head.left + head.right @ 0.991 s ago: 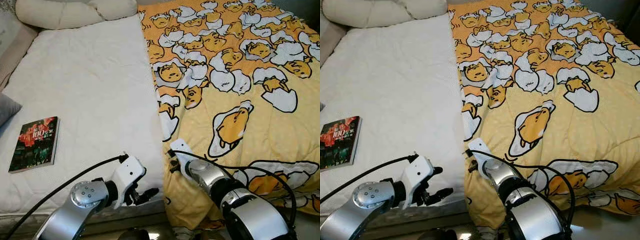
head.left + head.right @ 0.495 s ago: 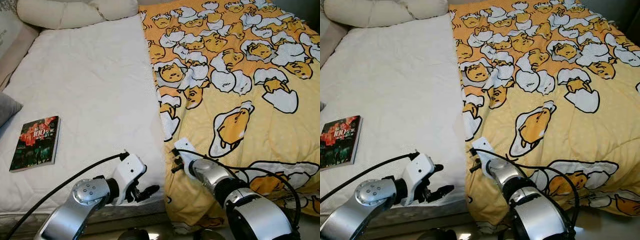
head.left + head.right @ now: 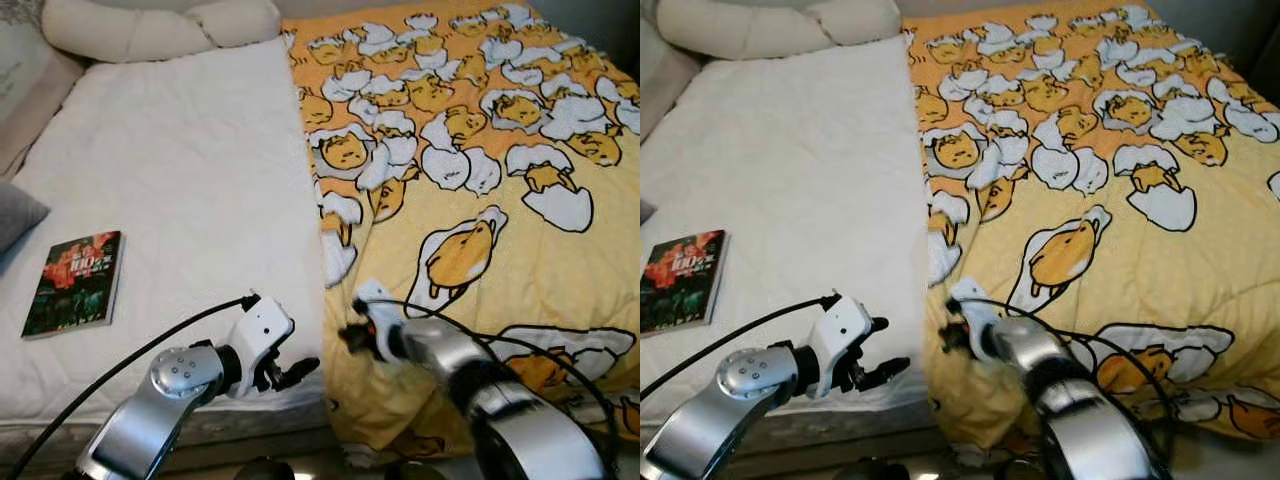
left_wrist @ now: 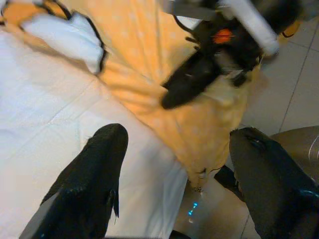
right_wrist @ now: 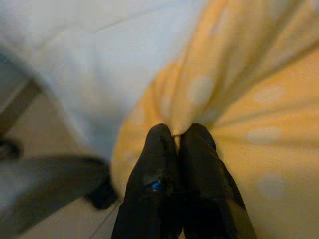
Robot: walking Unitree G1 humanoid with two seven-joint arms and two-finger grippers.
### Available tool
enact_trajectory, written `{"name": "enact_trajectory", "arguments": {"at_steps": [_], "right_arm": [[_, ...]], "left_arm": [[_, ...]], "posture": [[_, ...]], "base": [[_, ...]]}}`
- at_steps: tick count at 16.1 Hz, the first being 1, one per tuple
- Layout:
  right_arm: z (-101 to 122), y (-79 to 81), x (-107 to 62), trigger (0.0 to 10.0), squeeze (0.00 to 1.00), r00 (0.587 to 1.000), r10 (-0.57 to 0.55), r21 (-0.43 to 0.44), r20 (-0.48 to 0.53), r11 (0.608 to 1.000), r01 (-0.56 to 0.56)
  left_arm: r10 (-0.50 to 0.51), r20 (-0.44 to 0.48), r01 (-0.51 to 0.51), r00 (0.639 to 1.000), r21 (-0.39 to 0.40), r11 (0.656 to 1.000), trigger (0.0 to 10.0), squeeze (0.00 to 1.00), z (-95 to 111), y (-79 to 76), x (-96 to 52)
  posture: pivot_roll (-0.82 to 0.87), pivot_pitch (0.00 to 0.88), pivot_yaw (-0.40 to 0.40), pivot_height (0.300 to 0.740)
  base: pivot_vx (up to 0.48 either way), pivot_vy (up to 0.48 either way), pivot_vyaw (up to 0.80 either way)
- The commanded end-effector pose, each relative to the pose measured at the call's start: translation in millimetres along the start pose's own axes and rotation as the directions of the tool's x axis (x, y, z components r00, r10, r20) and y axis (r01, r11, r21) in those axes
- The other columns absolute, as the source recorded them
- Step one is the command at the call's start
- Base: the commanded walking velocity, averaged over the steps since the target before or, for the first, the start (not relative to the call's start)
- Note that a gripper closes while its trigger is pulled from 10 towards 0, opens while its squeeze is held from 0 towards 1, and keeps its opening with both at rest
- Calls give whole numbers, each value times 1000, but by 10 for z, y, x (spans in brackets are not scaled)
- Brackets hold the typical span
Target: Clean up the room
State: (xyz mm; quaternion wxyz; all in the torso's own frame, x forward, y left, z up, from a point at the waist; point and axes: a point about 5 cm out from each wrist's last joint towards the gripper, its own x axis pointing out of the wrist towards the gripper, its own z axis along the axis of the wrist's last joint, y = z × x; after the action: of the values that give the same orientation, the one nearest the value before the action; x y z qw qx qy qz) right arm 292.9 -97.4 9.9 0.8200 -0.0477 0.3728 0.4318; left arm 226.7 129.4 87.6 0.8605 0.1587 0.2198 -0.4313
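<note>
Down at the foot of the bed, the right gripper [image 5: 172, 134] has its fingers pinched tight on a fold of the yellow blanket [image 3: 480, 200] at its lower corner. Just beside it, the left gripper [image 4: 174, 144] hangs with jaws wide apart, holding nothing, over the white sheet [image 3: 180, 180]. A book [image 3: 72, 283] lies well off beyond the left gripper.

Blanket [image 3: 470, 170]: soft matt cloth, yellow with printed egg cartoons, creased where pinched. Bed sheet [image 3: 170, 190]: white quilted cloth, matt, faintly puckered. Book [image 3: 72, 283]: paper, glossy cover. Pillow [image 3: 150, 25]: cream cloth, smooth. Right gripper [image 5: 174, 134] fingers [image 5: 199, 169]: black, semi-gloss plastic. Left gripper [image 4: 174, 144] fingers [image 4: 94, 174]: same. Arm shells: brushed silver metal, white plastic wrists.
</note>
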Motion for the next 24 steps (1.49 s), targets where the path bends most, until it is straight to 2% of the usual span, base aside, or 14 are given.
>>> {"name": "enact_trajectory", "arguments": {"at_steps": [1, 5, 6, 7, 8, 11, 13, 17, 18, 19, 20, 21, 22, 24], "right_arm": [[-74, 136, 29, 0, 0, 989, 140, -11, -42, 990, -140], [-177, 129, -35, 0, 0, 987, 142, -45, -78, 988, -146], [-199, 95, -23, 10000, 0, 995, 56, -67, -86, 996, -62], [-196, 90, -17, 10000, 0, 996, 40, -64, -81, 997, -45], [-135, 134, 8, 10000, 1000, 998, 66, 3, -21, 998, -66], [-81, 222, 7, 10000, 1000, 991, 129, 26, 26, 991, -129], [-71, 178, -64, 10000, 1000, 993, 104, 62, 50, 992, -107], [92, 79, -511, 10000, 1000, 954, -72, 57, 292, 997, 57], [127, 69, -672, 10000, 1000, 913, -161, 44, 374, 987, 156], [150, 47, -799, 10000, 1000, 853, -281, 97, 440, 959, 266], [154, 42, -847, 10000, 1000, 818, -344, 144, 461, 939, 313], [123, 37, -941, 10000, 1000, 724, -488, 279, 487, 873, 400], [115, 46, -948, 10000, 1000, 713, -498, 301, 493, 867, 397], [77, 40, -1017, 10000, 1000, 636, -606, 341, 478, 795, 501]], "left_arm": [[11, -6, -10, 1000, 4, 1000, 10000, 0, -11, 22, -5], [3, -5, -3, 1000, 7, 1000, 10000, 0, -17, 22, 22], [1, -3, -1, 1000, 10, 1000, 10000, 0, -10, 25, 35], [1, -3, -1, 1000, 11, 1000, 10000, 0, -9, 27, 38], [3, -3, -3, 1000, 14, 1000, 10000, 0, -5, 37, 41], [13, -2, -13, 1000, 19, 1000, 10000, 0, -1, 73, 37], [31, 1, -31, 1000, 10, 999, 10000, 0, -14, 94, 24], [181, 93, -170, 979, -116, 979, 10000, 0, 26, 169, -14], [283, 115, -256, 952, -206, 944, 10000, 0, 36, 218, -31], [379, 127, -337, 916, -266, 903, 10000, 0, 31, 270, -56], [428, 127, -382, 895, -278, 881, 10000, 0, 26, 302, -73], [524, 120, -470, 843, -308, 827, 10000, 0, 8, 365, -118], [540, 120, -484, 833, -313, 817, 10000, 0, 9, 372, -129], [583, 144, -511, 800, -346, 787, 10000, 0, 30, 370, -174]], "posture": [[-19, 28, 86, 740], [-27, 31, 91, 740], [-27, 31, 91, 740], [-27, 31, 94, 740], [-25, 28, 94, 740], [-23, 19, 92, 740], [-27, 0, 87, 740], [-57, 0, 96, 740], [-78, 0, 107, 740], [-92, 0, 116, 740], [-97, 0, 117, 740], [-105, 0, 123, 740], [-104, 0, 122, 740], [-79, 0, 98, 740]], "base": [[0, 0, 0], [0, 0, 0], [0, 0, 0], [0, 0, 0], [0, 0, 0], [0, 0, 0], [0, 0, 0], [0, 0, 0], [0, 0, 0], [0, 0, 0], [0, 0, 0], [0, 0, -738], [0, 0, -738], [0, 0, -756]]}}
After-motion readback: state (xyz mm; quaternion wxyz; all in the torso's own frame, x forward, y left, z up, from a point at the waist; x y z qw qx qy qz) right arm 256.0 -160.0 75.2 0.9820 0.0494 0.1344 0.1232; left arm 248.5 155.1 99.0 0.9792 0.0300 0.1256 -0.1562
